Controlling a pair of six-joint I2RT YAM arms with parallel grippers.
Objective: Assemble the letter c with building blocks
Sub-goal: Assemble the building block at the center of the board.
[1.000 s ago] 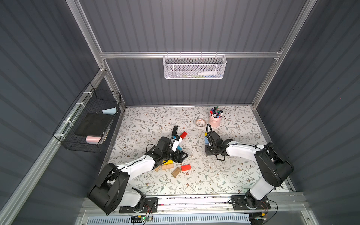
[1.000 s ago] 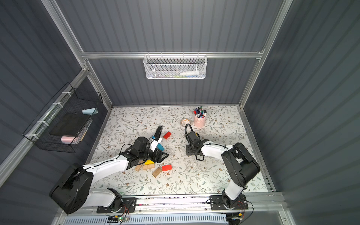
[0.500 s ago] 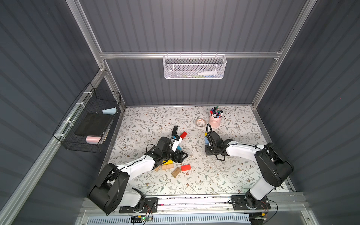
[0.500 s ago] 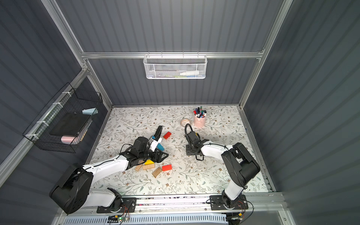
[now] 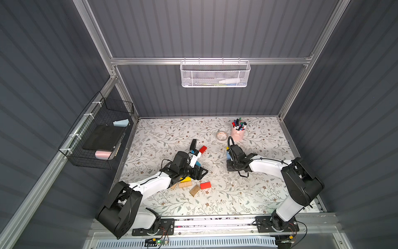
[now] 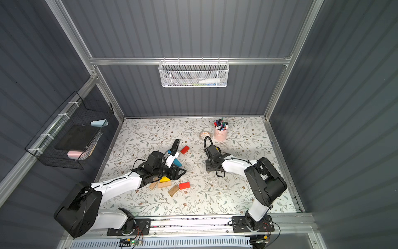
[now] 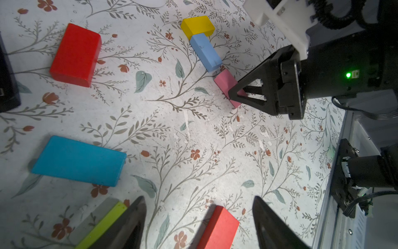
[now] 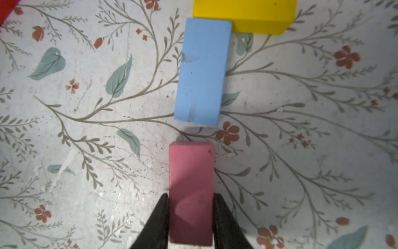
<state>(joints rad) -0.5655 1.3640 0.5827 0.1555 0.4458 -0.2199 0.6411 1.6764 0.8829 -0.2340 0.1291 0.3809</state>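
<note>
Nothing on the floral-patterned table [image 5: 258,194] has visibly shifted over the last second, and both arms sit where they were. The right fingers [image 8: 158,220] pinch the long sides of the pink rectangular wooden block [image 8: 191,172], right of the table's centre. It lies in line with the light blue rectangular wooden block [image 8: 202,71] and a small gap nearer, and the blue block's far end touches the yellow wooden block [image 8: 243,15]. Left of centre, the left fingers [image 7: 133,224] stand spread and hold nothing, with a red rectangular wooden block [image 7: 217,228] on the table between them and a lime green wooden block [image 7: 103,224] just beside one.
</note>
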